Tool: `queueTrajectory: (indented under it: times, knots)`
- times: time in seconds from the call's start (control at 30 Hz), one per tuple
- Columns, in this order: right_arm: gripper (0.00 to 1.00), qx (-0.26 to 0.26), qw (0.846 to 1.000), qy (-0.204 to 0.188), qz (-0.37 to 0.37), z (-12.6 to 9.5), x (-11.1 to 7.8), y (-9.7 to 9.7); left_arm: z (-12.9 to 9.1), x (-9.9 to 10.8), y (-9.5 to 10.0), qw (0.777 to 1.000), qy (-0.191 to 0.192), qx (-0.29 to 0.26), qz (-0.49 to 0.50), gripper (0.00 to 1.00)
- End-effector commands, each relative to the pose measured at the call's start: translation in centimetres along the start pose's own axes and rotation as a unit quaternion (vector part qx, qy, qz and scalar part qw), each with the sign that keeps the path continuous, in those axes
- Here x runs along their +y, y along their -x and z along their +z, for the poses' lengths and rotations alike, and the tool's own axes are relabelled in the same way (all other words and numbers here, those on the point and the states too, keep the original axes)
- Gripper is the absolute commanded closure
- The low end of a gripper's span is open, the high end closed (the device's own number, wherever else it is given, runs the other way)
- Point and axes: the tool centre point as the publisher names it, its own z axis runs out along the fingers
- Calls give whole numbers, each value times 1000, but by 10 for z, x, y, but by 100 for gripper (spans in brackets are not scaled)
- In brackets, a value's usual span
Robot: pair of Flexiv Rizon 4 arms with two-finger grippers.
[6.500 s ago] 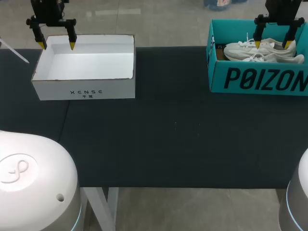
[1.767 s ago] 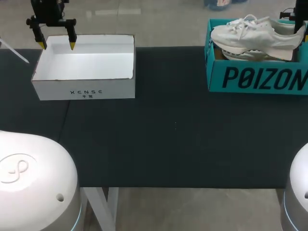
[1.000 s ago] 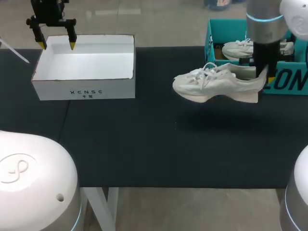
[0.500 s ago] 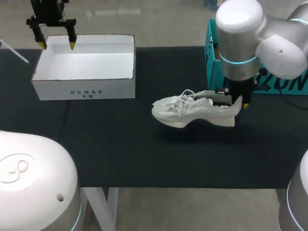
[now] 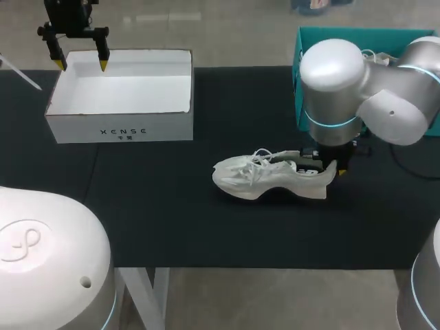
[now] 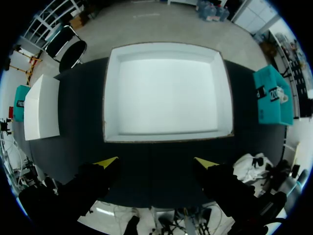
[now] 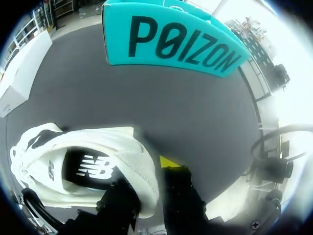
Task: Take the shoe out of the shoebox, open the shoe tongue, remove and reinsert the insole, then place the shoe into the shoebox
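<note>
- My right gripper [image 5: 330, 165] is closed on the heel of the white shoe [image 5: 271, 175]. In the right wrist view the heel collar sits pinched between its two fingers [image 7: 178, 191].
- The shoe is out of the teal shoebox [image 5: 300, 96]. It is just in front of the box, on the side nearer me, with its sole down and its toe pointing away from the box towards my left.
- I cannot tell whether the sole touches the black table [image 5: 206, 227] or hangs just above it.
- My left gripper [image 5: 82, 64] is well apart from the teal shoebox. It hovers over the far edge of the open white box [image 5: 120, 127] with its fingers spread wide, holding nothing.
</note>
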Motion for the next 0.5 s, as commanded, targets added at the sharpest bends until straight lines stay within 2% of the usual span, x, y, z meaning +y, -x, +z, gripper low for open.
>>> queueTrajectory:
  times: [0.03,0.23,0.27,0.3,0.33,0.43,0.47,0.5]
  knots:
    - [100,-8,1000,-5,-2,18,1,-18,0,0,0,1000,0,0,0,0]
    - [100,-9,1000,-16,-2,23,2,-25,0,0,0,1000,0,0,0,0]
    - [89,-11,1000,-16,-1,22,3,-24,0,0,0,1000,0,0,0,0]
    - [15,-11,1000,-19,-2,18,6,-21,0,0,0,1000,0,0,0,0]
    - [0,-10,1000,-20,-2,16,8,-19,0,0,0,1000,0,0,0,0]
    - [0,-4,1000,-29,-2,2,15,-9,0,0,0,1000,0,0,0,0]
    - [0,16,999,-46,-14,-6,18,-6,0,0,0,1000,0,0,0,0]
    - [0,23,998,-47,-20,-11,20,-4,0,0,0,1000,0,0,0,0]
